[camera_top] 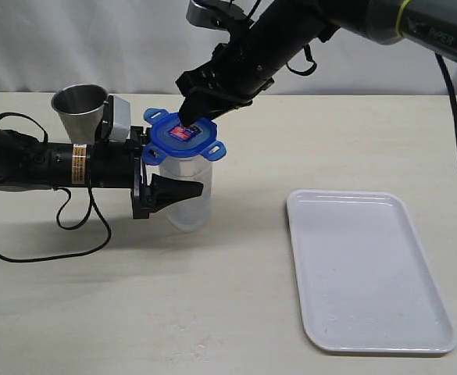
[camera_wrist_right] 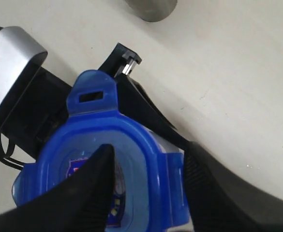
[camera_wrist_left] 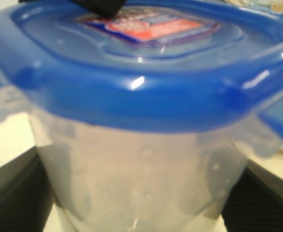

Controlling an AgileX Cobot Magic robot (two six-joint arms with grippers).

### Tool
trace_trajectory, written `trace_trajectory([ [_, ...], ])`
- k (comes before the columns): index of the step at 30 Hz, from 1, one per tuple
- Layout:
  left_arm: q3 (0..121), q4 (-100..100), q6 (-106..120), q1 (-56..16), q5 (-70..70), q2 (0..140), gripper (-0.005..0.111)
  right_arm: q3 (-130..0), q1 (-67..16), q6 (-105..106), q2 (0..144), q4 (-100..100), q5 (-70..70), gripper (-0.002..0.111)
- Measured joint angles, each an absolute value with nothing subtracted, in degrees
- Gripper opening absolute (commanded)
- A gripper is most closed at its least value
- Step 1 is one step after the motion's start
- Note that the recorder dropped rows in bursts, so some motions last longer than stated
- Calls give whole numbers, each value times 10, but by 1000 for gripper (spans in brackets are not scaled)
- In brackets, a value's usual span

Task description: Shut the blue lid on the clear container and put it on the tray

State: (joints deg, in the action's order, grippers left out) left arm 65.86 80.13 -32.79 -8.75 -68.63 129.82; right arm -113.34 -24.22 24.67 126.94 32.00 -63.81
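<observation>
Beige tabletop: the clear container (camera_top: 187,195) is clamped by the left gripper (camera_top: 173,190); the blue lid (camera_top: 183,135) is beneath the right gripper's (camera_top: 187,117) spread jaws. Uneven pressing could leave flaps unlatched.

Exterior faces the table; both wrist views crowd the blue lid (camera_wrist_left: 141,92).

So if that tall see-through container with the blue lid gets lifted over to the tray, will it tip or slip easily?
Probably light: the clear container looks empty through its translucent wall. It may tip fairly easily, being tall, narrowing toward its base, and carrying the wider blue lid on top. Its smooth plastic could be slippery, though the left gripper has a finger on each side of it.
</observation>
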Motion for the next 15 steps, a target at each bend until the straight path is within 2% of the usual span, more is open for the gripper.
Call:
trace_trajectory([
  [4, 659, 805, -328, -86, -689, 1298, 0, -1128, -240, 276, 1269, 347, -635, 42],
  [10, 659, 808, -328, -85, -687, 1298, 0, -1119, -239, 285, 1269, 351, -633, 61],
  [15, 659, 808, -328, -85, -687, 1298, 0, -1119, -244, 254, 1269, 329, -633, 55],
])
